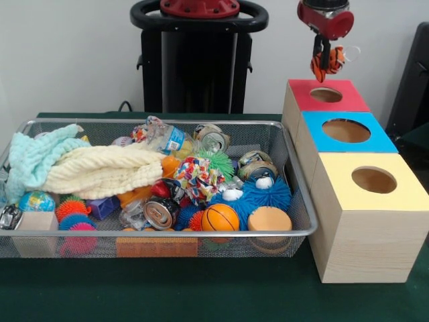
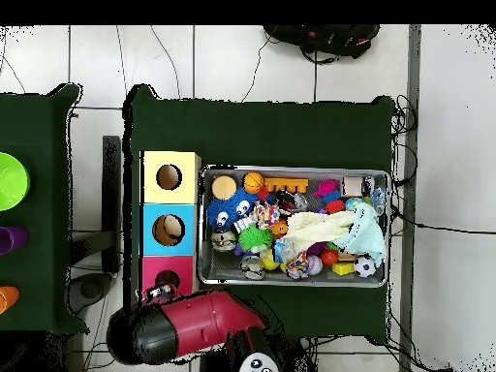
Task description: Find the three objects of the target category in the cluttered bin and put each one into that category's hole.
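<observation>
Hovering directly above the red box's hole [image 1: 326, 94], the gripper [image 1: 325, 59] has its fingers closed on an orange-and-black striped toy [image 1: 326, 61], positioned for a straight drop. The cluttered wire bin [image 1: 299, 176] sits just beside the boxes.

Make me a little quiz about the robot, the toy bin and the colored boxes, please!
1. True or false: the claw holds an orange striped toy.
2. Which box is the claw above: A red box, B blue box, C yellow box?
3. Fill in: the basketball lies in the wire ____.

Key: 1 true; 2 A; 3 bin.
</observation>
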You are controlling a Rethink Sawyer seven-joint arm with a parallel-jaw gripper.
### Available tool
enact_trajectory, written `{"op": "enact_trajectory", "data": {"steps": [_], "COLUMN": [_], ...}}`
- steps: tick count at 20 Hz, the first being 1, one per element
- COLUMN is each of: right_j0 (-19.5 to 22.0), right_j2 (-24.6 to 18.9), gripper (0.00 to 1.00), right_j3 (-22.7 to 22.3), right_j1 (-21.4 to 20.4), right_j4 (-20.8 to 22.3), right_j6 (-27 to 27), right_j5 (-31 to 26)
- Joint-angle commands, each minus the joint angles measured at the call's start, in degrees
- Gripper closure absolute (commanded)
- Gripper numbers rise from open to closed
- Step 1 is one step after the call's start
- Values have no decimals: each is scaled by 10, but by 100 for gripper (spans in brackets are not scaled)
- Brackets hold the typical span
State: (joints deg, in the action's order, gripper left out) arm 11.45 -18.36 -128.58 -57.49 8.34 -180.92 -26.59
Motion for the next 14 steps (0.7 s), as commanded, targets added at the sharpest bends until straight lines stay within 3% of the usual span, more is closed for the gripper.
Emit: {"op": "enact_trajectory", "data": {"steps": [1, 7, 14], "right_j0": [56, 55, 29], "right_j2": [-47, -42, -25], "gripper": [100, 100, 100], "right_j3": [74, 120, 142], "right_j1": [16, 45, 73], "right_j4": [-8, 6, 25], "right_j6": [98, 92, 73], "right_j5": [-52, -81, -69]}}
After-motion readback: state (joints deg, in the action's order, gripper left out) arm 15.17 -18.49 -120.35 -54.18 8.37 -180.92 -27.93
